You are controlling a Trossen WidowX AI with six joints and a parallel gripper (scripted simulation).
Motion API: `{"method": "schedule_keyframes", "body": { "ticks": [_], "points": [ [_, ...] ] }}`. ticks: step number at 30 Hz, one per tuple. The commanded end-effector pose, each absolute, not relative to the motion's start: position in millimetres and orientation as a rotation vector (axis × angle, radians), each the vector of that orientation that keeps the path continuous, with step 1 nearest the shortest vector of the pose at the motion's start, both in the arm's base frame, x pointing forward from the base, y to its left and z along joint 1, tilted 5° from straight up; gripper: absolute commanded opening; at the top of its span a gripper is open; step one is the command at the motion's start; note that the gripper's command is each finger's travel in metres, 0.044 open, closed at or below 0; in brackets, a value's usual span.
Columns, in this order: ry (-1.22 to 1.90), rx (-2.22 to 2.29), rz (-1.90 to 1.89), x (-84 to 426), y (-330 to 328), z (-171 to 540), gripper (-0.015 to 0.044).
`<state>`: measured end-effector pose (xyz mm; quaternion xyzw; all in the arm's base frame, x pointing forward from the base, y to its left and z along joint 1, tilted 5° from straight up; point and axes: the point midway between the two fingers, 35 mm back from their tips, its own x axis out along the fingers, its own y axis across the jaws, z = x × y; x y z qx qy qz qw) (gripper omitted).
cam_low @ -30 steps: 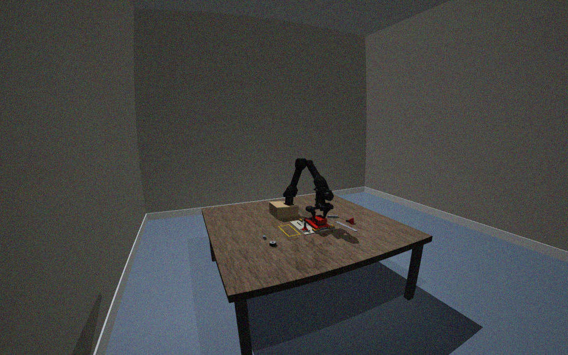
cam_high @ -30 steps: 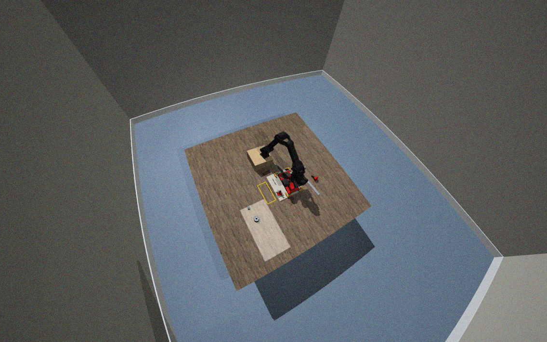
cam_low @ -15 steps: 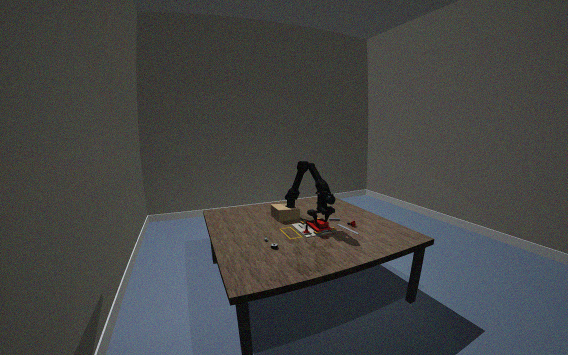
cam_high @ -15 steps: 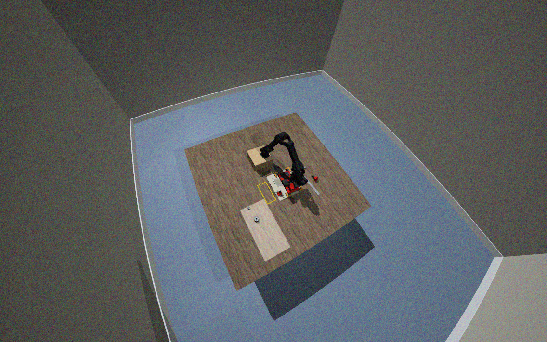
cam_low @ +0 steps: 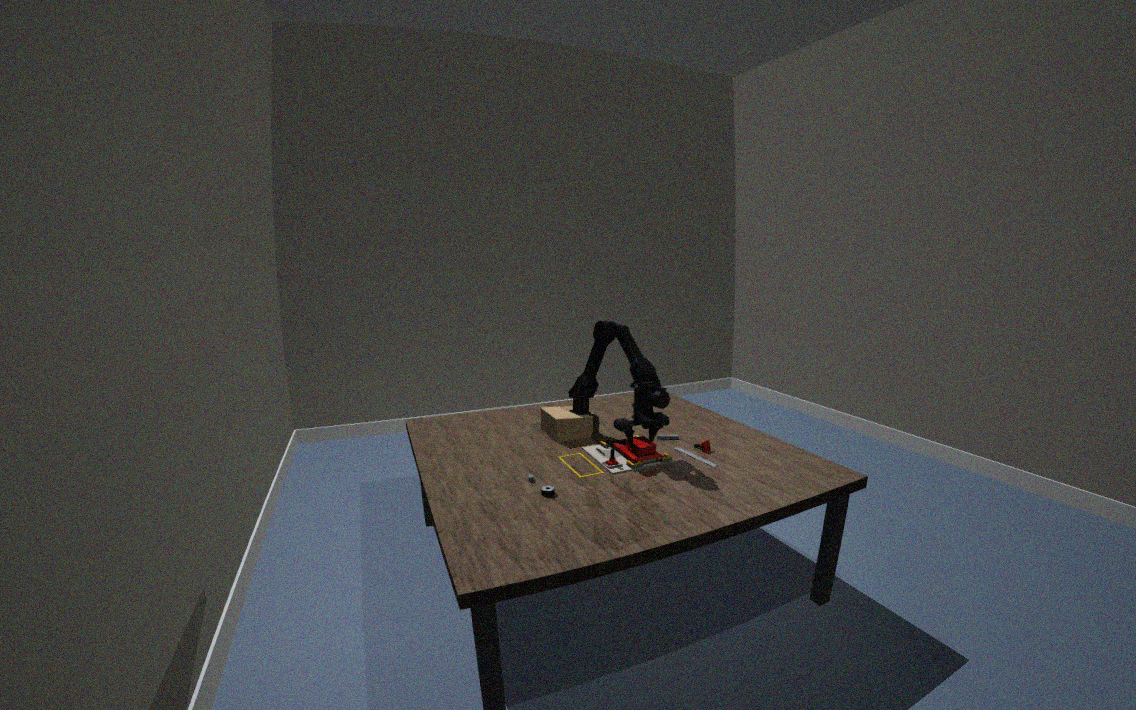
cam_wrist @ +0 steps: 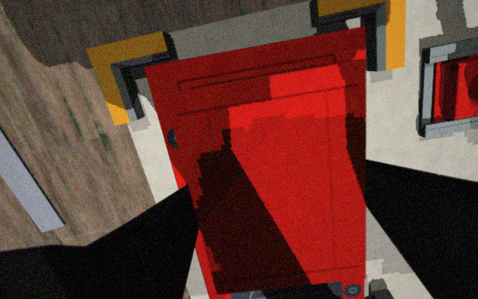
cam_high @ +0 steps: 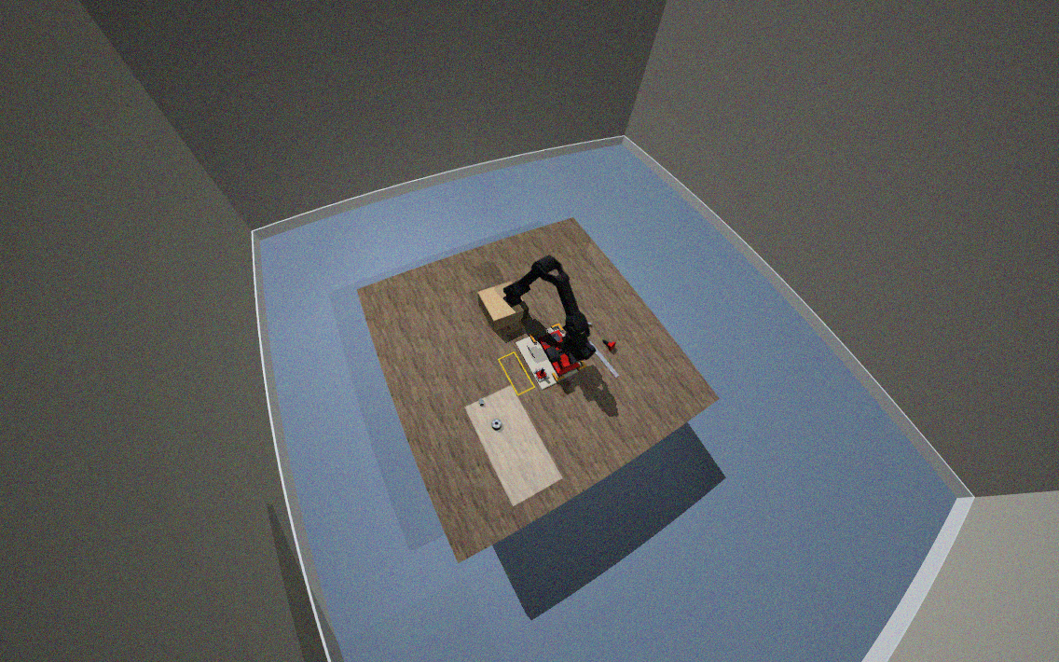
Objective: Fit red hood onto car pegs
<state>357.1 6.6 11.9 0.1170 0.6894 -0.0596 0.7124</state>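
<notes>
Over the car in its yellow-cornered jig (cam_wrist: 396,38), gripper (cam_high: 572,358) (cam_low: 645,438) (cam_wrist: 281,198) clamped on red hood (cam_high: 564,360) (cam_low: 642,447) (cam_wrist: 299,169), fingers wide apart; seating on pegs can't be told. Beside the car: a red part in a grey-walled holder (cam_wrist: 427,95). Pale strip (cam_high: 604,362) (cam_low: 695,456) (cam_wrist: 13,169) on the other side (well apart from the fingers). Wooden box (cam_high: 501,309) (cam_low: 565,426) near the arm's base.

Note the yellow corner brackets (cam_wrist: 131,55) (cam_wrist: 394,35) beside the hood's far end; your lateral clearance there is narrow.
</notes>
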Motion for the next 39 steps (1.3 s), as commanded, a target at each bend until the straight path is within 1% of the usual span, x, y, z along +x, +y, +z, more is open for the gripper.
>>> {"method": "schedule_keyframes", "body": {
  "ticks": [1, 14, 39],
  "points": [
    [1.527, 0.262, -0.132, 357, 7, 15, 0.0],
    [1.526, 0.26, -0.132, 357, 6, 21, 0.0],
    [1.528, 0.261, -0.131, 358, 7, 8, 0.0]
  ]
}}
